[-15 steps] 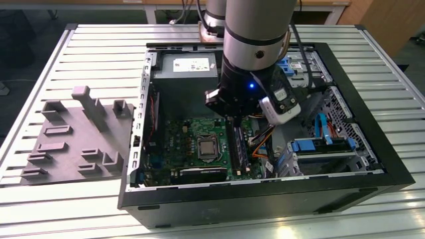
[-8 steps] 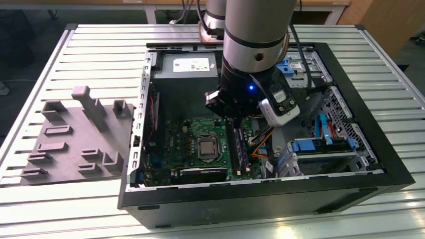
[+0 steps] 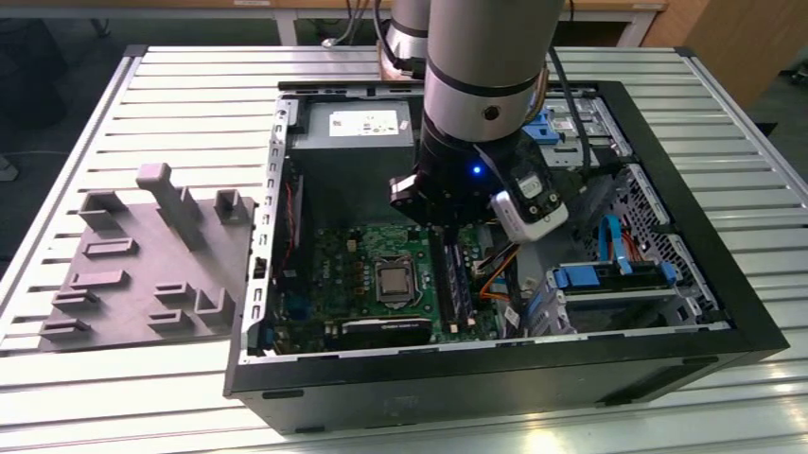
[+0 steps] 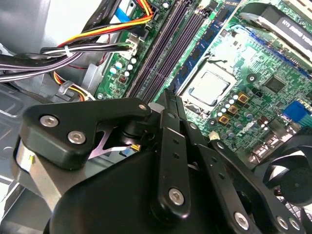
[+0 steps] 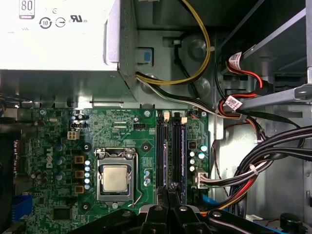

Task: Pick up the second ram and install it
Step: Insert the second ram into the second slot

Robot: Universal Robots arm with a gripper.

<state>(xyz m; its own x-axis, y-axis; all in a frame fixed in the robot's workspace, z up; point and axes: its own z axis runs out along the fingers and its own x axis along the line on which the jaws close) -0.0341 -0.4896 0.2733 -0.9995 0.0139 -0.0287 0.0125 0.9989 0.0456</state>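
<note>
Because the work lies inside the open computer case (image 3: 707, 284) on the slatted desk (image 3: 189, 104), in the exterior view reaches straight down into it, gripper (image 3: 445, 232) low over the green motherboard (image 3: 341, 274), near the processor socket (image 3: 395, 282). Leaves the grey holding fixture (image 3: 139, 274) well apart, outside the case on the exterior view's left.

In the second wrist view, shows the gripper pressed together on a thin dark board seen edge-on, judged to be the second ram (image 4: 167, 100). Keeps that edge in line with the long black memory slots (image 4: 161, 48) beyond it, presumably so that it can seat squarely. Cannot tell whether it touches a slot.

In the first wrist view, places the ram's narrow end just past the fingers (image 5: 155, 210), between or over the paired slots beside the processor (image 5: 115, 178). Stays apart from the bundled cables (image 5: 258, 165) and the power supply (image 5: 58, 39).
</note>
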